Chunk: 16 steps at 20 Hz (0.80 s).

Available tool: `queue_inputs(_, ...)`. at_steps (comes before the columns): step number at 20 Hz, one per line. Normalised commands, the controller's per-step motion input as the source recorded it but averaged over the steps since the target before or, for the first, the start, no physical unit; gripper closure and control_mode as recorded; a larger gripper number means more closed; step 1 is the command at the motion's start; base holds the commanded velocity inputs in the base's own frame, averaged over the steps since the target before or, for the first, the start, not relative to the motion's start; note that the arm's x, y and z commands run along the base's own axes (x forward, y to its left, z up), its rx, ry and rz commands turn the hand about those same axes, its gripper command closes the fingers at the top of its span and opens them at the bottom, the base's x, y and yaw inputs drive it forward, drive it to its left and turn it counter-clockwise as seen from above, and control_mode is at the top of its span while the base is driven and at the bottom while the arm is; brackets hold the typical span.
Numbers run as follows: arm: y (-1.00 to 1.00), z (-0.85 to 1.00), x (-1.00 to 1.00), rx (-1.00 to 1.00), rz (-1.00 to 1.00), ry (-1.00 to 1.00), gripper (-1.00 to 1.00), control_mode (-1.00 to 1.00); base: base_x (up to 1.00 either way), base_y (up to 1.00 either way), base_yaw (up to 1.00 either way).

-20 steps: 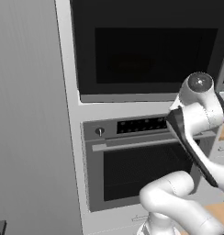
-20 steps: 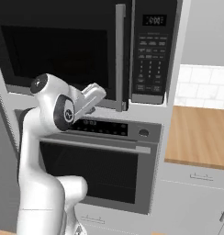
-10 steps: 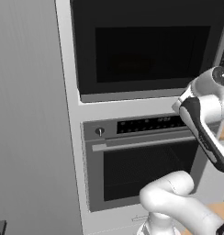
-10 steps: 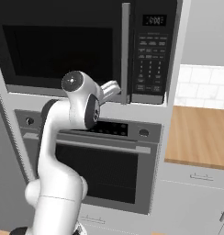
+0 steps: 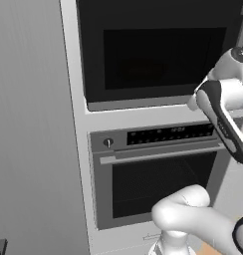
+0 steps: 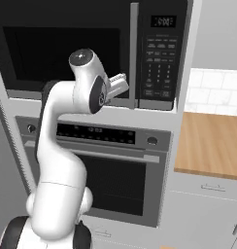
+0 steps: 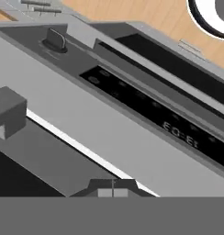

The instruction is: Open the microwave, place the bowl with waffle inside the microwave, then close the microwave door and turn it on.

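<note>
The microwave [image 6: 67, 53] is a black box with a dark window, built in above the oven, and it also appears in the left base view [image 5: 158, 55]. The microwave door [image 6: 52, 58] is closed, with a tall grey bar handle [image 6: 134, 53] beside the button panel [image 6: 161, 58]. My gripper [image 6: 123, 81] hangs just left of the handle's lower end, level with the door's bottom edge. In the hand view its fingertips [image 7: 113, 186] are pressed together with nothing between them, over the grey lower trim [image 7: 45, 153]. The bowl with waffle is out of view.
A stainless oven [image 6: 106, 175] with a horizontal handle, display strip [image 7: 155, 114] and knob [image 7: 54, 41] sits directly below. A wooden counter [image 6: 212, 141] lies to the right. A grey cabinet wall [image 5: 29, 124] stands at the left. My own arm [image 5: 223, 119] crosses the oven's left side in the right base view.
The arm has swung upward, carrying the hand from in front of the oven's panel up to the microwave door's lower edge near the handle. The fingers stayed shut.
</note>
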Motion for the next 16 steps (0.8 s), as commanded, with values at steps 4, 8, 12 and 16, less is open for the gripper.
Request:
queue_inputs(4,-1.00,0.97,-0.02,0.04,0.04,-0.26,1.00,-1.00,0.00,0.00,0.00)
queue_inputs(8,-0.94,0.57,0.00,0.30,0.05,-0.44,1.00,-1.00,0.00,0.00,0.00)
queue_inputs(12,-0.56,-0.08,0.12,0.62,0.00,-0.76,1.00,-1.00,0.00,0.00,0.00)
queue_inputs(16,0.16,-0.45,0.83,0.73,-0.08,-0.66,1.00,-1.00,0.00,0.00,0.00)
